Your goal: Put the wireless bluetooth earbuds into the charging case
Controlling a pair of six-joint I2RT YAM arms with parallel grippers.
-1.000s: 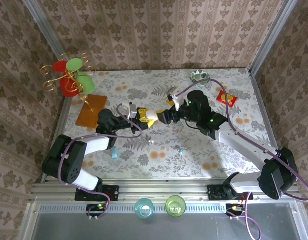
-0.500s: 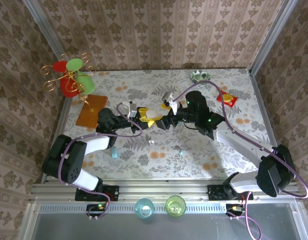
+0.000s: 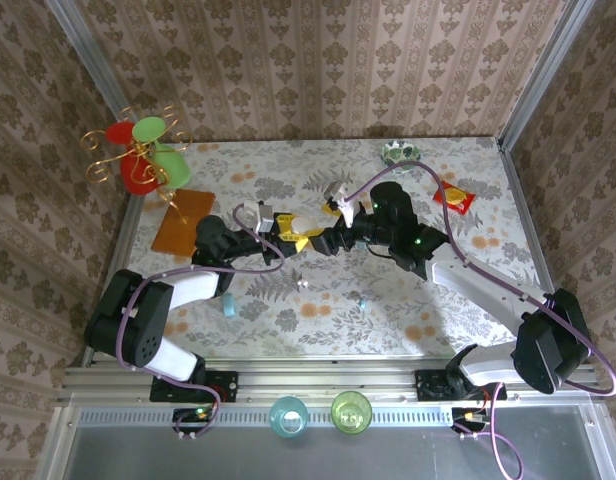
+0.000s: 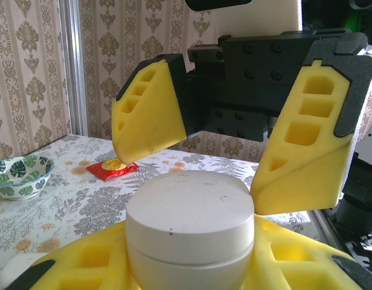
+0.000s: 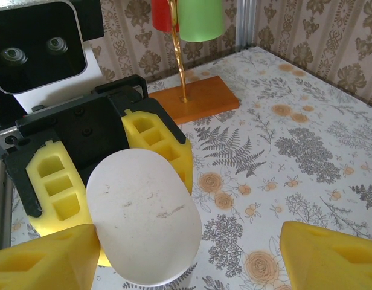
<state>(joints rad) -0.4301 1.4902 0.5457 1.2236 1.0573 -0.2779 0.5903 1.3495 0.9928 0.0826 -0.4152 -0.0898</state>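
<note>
My right gripper (image 5: 189,257) stands spread around the white pod (image 4: 189,205) that my left gripper (image 4: 189,267) pinches at mid-frame above the table (image 3: 488,185). A small blue piece (image 3: 229,308) lies lower left, with the earbuds (image 3: 363,300) scattered right of it. If my right gripper closes off-centre, the pod may squirt free.

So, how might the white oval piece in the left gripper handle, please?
The white oval piece looks smooth and rounded, so it may slip from the left gripper. Its seam suggests a rigid two-part shell that could open if squeezed.
</note>
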